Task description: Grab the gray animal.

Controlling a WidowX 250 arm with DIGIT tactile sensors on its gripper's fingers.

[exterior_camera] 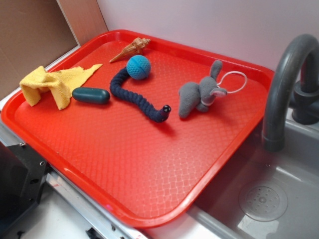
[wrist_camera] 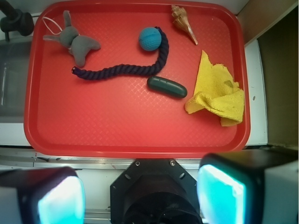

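Gray plush marks the target: the gray animal (exterior_camera: 202, 94) lies on the red tray (exterior_camera: 124, 164) toward the side nearest the sink (exterior_camera: 279, 199) and the gray faucet (exterior_camera: 284, 84), with its white cord loop (exterior_camera: 234, 79) trailing off toward the tray's rim. In the wrist view the gray animal (wrist_camera: 74, 42) sits in the upper left corner of the picture, so it lies far ahead of the gripper (wrist_camera: 140, 193) and off to the left, well apart from it. Its body runs on a slant there, from the ears near the tray's far rim down toward the middle of the tray.

Between the toy and the rest of the tray lies the dark rope snake (exterior_camera: 139, 97), whose head ends just beside the animal's lower end without clearly touching it. A blue ball (exterior_camera: 138, 66), a dark green capsule (exterior_camera: 90, 95), a yellow cloth (exterior_camera: 52, 84) and a seashell (exterior_camera: 132, 48) lie farther off.

The gripper hangs back over the near edge of the tray, its two fingers (wrist_camera: 60, 200) spread wide apart, with nothing between them and touching nothing. The coming move likely calls for travel forward and leftward, then a turn of the wrist to close across the slanted body while keeping clear of the snake's head.
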